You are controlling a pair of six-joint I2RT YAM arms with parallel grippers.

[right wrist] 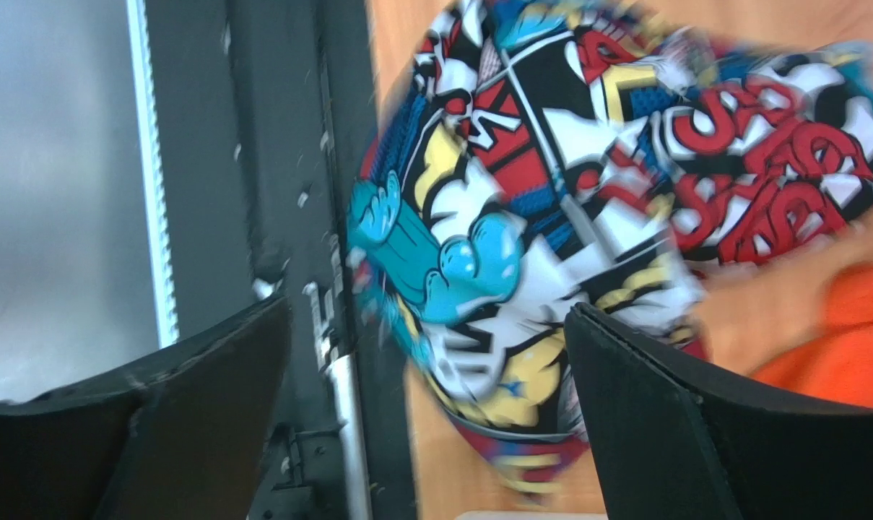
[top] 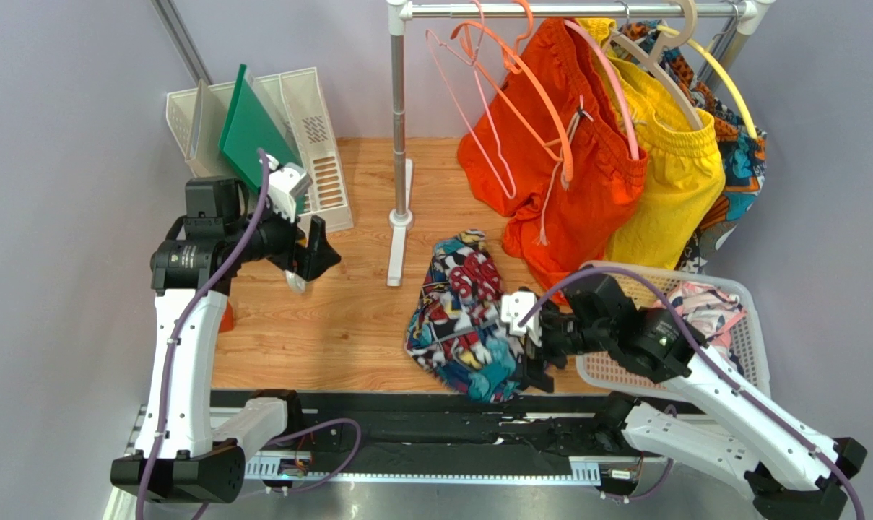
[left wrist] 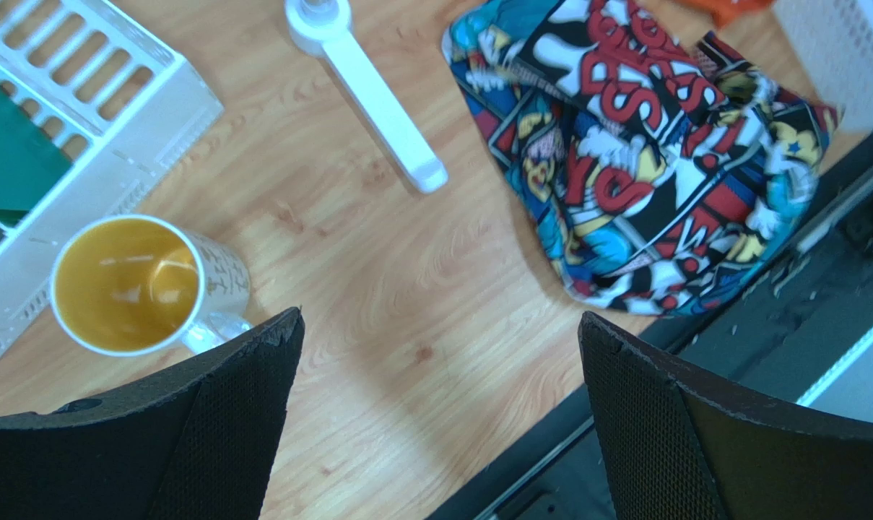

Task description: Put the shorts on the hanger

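the wooden table carries the comic-print shorts, crumpled near its front edge. the pale pink hanger hangs on the rail behind. the right hand gapes wide just beside the shorts, gripping nothing; the left hand is wide too, well apart.

Not much you can actually read here. The shorts are covered in big red comic-book lettering with black outlines, but the folds chop it up and I can't make out a full word. The right wrist view is too blurry to help. The mug has small dark print on its white side, too tiny to read.
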